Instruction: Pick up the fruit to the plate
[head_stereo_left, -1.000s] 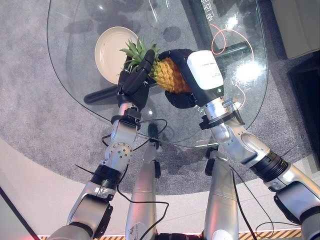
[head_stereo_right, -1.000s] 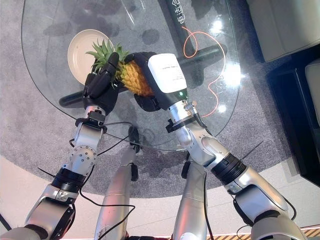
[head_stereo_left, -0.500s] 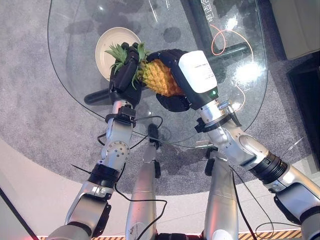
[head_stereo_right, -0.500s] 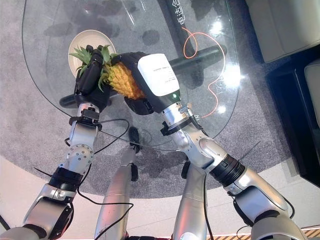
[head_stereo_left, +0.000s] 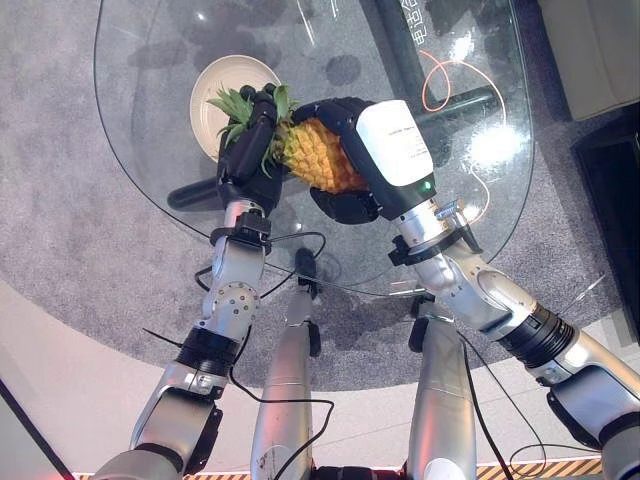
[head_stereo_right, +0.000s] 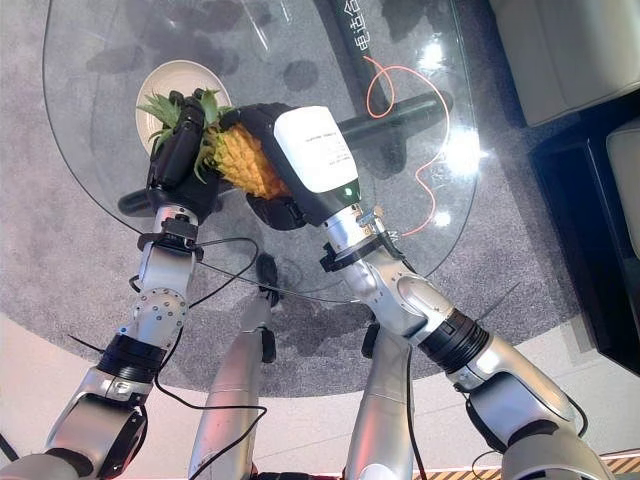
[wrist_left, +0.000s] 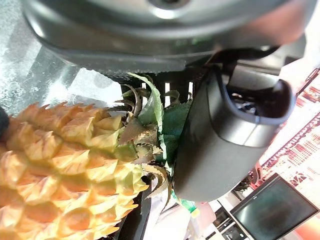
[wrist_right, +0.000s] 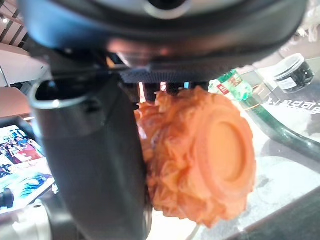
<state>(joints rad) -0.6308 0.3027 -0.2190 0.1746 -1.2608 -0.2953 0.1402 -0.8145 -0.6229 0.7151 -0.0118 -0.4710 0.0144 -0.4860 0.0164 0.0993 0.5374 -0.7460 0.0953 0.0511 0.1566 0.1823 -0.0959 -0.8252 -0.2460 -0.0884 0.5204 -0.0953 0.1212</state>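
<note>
The pineapple hangs in the upper middle of the frame, lying sideways above the glass table, its leafy crown pointing toward the cream plate at upper left and overlapping the plate's near rim. The right hand is wrapped around the fruit's body and the left hand is curled on the crown end (the leaves fan out between its fingers). The likely trouble is the grip: the fruit is heavy and round, the leaves give little purchase, and if either hand loosens early it may roll off the plate or knock it along the slick glass. The plate sits close to the table's curved left edge, so there is little margin there; the glass toward the upper right is open apart from an orange cable showing there
</note>
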